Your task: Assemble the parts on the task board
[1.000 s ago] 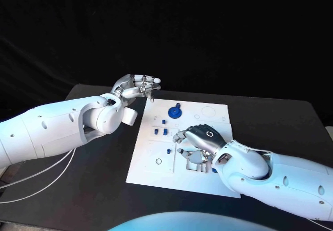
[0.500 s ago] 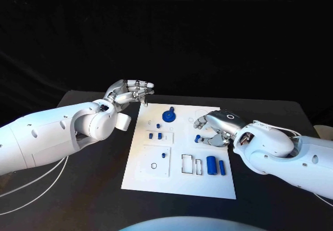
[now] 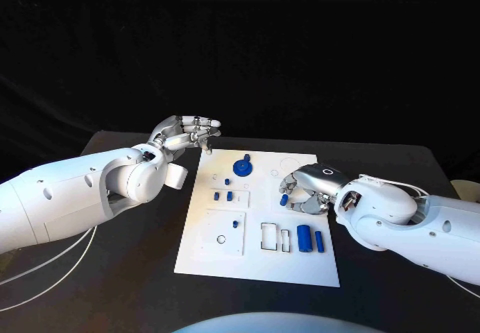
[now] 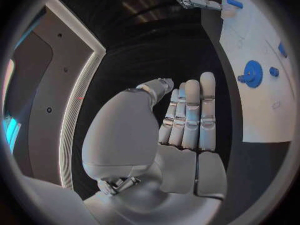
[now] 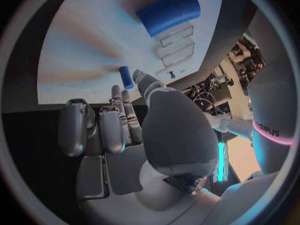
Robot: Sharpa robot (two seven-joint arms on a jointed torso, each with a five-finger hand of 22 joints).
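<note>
The white task board (image 3: 262,267) lies in the lower middle of the head view, its long axis running from the bottom edge up toward the frame's centre. Nearest the bottom edge lie two blue parts side by side: a thick cylinder (image 3: 303,236) and, just to its right, a thin peg (image 3: 320,241). To their left is a small blue part (image 3: 235,223) seated in a raised plate.

Further up, right of centre, the right hand (image 3: 303,192) hovers over the board's right half with its fingers curled in, and a small blue piece (image 3: 283,200) sits at its fingertips. Whether it is pinched or only touched cannot be told from the head view. The right wrist view shows a short blue peg (image 5: 125,77) just past the fingertips, apart from the palm, with the thick cylinder (image 5: 169,12) beyond it. This hand is by far the nearer to the lying parts, which lie below it in the frame, toward the robot.

Left of it sit three small blue pieces (image 3: 222,196), two in a row and one above. Beyond them a round blue gear (image 3: 242,166) rests near the board's top edge.

Farthest, at upper left, the left hand (image 3: 187,133) hangs off the board's top left corner, fingers drawn together and holding nothing, as the left wrist view suggests.
</note>
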